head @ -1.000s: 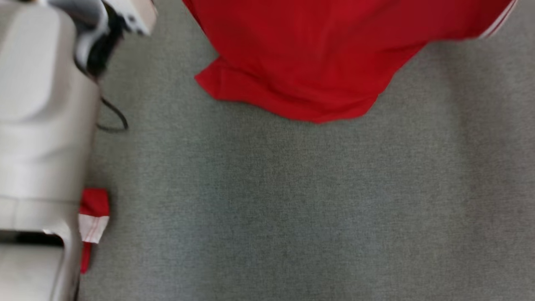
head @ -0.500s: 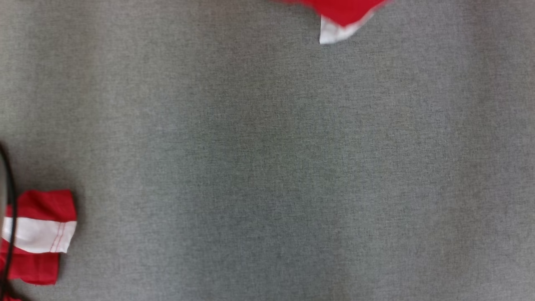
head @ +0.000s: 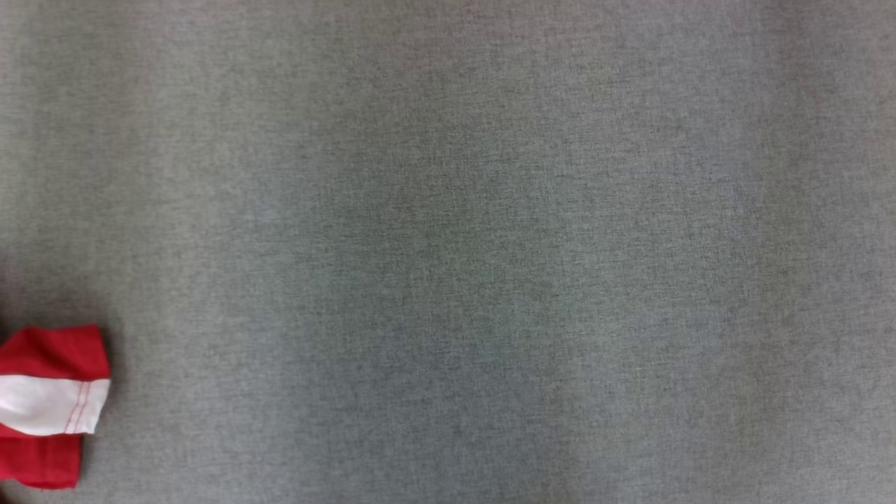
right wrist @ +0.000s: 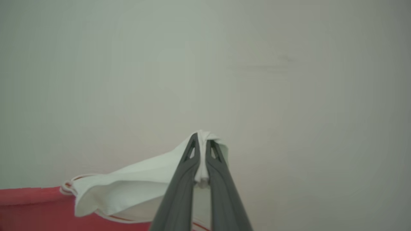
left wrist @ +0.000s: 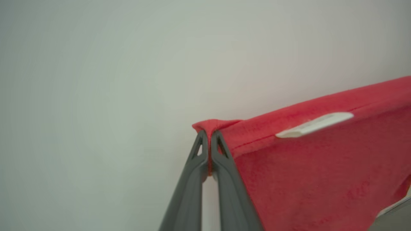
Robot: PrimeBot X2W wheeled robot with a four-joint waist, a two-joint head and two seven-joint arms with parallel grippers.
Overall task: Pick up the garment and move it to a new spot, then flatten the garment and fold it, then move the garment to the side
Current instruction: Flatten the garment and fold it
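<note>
The garment is red with white trim. In the head view one red sleeve with a white band [head: 49, 406], part of another garment, lies at the lower left edge on the grey surface [head: 448, 252]. In the left wrist view my left gripper [left wrist: 209, 136] is shut on a red hem corner of the garment [left wrist: 321, 166], which spreads to the right and carries a small white tag [left wrist: 314, 124]. In the right wrist view my right gripper [right wrist: 201, 138] is shut on the garment's white trim [right wrist: 128, 186], with red cloth [right wrist: 32, 208] below at the left.
A grey fabric-like surface spreads across the head view. Behind the fingers in both wrist views stands a plain pale wall [right wrist: 257, 64].
The big red body of the garment left the top of the head view, as did the pale left arm at the left. The sleeve at the lower left stayed put.
</note>
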